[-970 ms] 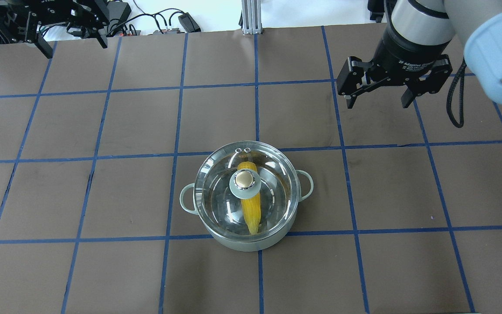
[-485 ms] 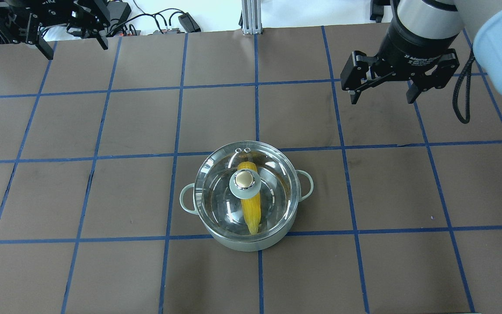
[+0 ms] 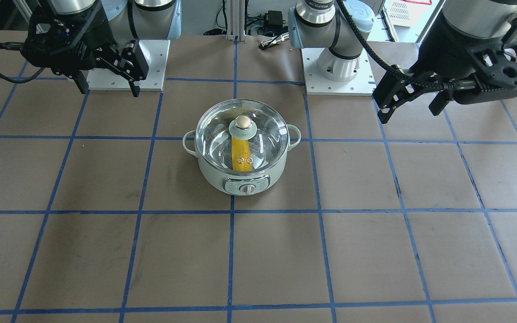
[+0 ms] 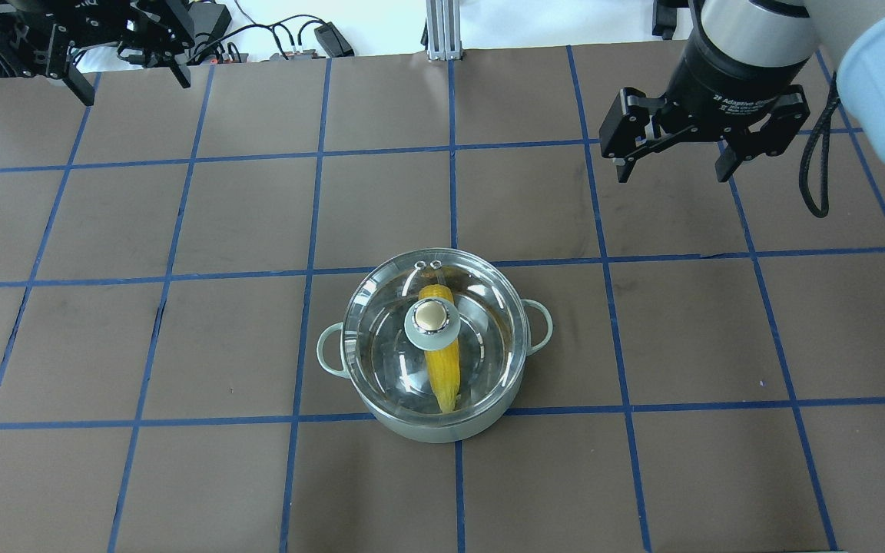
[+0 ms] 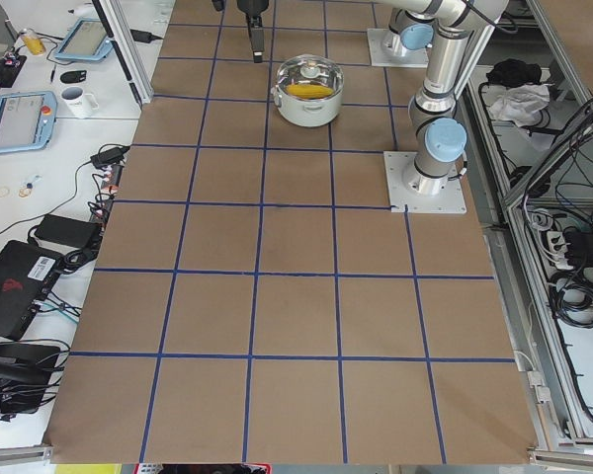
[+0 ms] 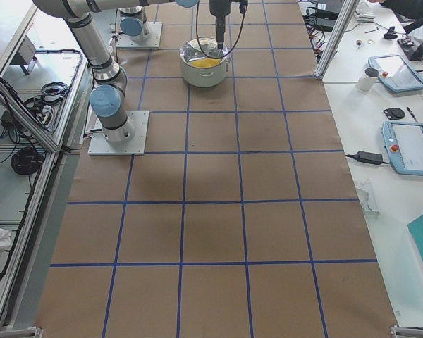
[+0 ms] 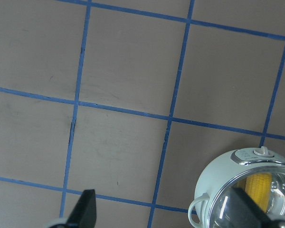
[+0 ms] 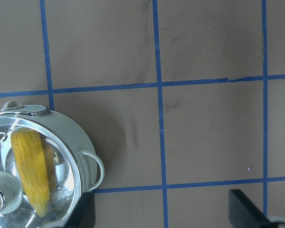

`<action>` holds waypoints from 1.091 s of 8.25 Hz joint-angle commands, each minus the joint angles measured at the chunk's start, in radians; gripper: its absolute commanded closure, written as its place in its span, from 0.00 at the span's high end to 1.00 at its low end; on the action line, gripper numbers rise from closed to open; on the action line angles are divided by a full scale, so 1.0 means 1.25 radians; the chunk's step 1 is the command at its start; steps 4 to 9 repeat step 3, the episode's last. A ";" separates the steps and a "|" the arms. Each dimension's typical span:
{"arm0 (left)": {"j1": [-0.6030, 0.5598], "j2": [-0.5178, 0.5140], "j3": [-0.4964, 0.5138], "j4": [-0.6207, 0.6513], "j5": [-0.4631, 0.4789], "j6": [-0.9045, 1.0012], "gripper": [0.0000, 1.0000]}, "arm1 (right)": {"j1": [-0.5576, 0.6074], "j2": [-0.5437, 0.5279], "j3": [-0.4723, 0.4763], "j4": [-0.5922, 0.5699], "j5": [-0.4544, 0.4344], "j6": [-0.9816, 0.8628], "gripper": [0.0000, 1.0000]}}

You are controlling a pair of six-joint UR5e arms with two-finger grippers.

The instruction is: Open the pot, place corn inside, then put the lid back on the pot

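Observation:
The pale mint-green pot [image 4: 435, 432] stands at the table's middle, its dial panel [image 3: 246, 186] facing away from the robot. The clear glass lid [image 4: 381, 338] sits on it, with the gold-beige knob [image 4: 431, 316] in the centre. The yellow corn [image 4: 443, 374] lies inside under the glass and also shows in the front view [image 3: 240, 151]. My left gripper [image 4: 131, 81] is open and empty, high at the far left. My right gripper [image 4: 673, 173] is open and empty, far right of the pot. The wrist views show the pot's edge [image 7: 213, 180] [image 8: 71, 137].
Cables and power bricks [image 4: 319, 34] and an aluminium post [image 4: 442, 31] lie beyond the table's far edge. The two arm bases [image 3: 339, 67] stand behind the pot. Side benches hold tablets and a mug [image 5: 79, 99]. Blue tape grids the brown table.
My right gripper has barely moved. The left gripper, pot, lid and corn have not moved.

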 commanded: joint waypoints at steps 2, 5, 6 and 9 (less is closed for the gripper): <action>0.000 0.000 0.000 0.000 0.000 0.000 1.00 | 0.000 0.002 0.000 0.004 -0.002 0.000 1.00; 0.000 0.000 0.001 0.000 0.000 0.000 1.00 | 0.000 0.002 0.002 0.004 -0.002 0.000 1.00; 0.000 0.000 0.001 0.000 0.000 0.000 1.00 | 0.000 0.002 0.002 0.004 -0.002 0.000 1.00; 0.000 0.000 0.001 0.000 0.000 0.000 1.00 | 0.000 0.002 0.002 0.004 -0.002 0.000 1.00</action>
